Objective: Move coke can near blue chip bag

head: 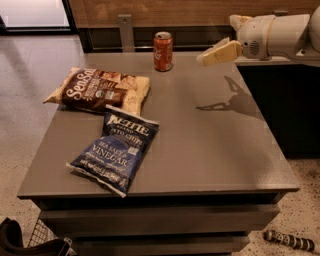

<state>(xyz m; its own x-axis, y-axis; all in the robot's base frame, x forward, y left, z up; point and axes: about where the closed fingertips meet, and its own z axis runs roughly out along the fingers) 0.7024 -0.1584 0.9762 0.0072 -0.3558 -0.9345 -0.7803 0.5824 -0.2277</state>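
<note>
The gripper hangs over the far right part of a flat grey rectangular table top, which spreads below it and out to its left. Its shadow falls on that surface just beneath. Behind the gripper runs a brown wood-panelled wall, with a grey upright metal post further left. Below and to the right stands a dark cabinet. Far left lies a pale speckled floor, lit by a bright window in that corner.
</note>
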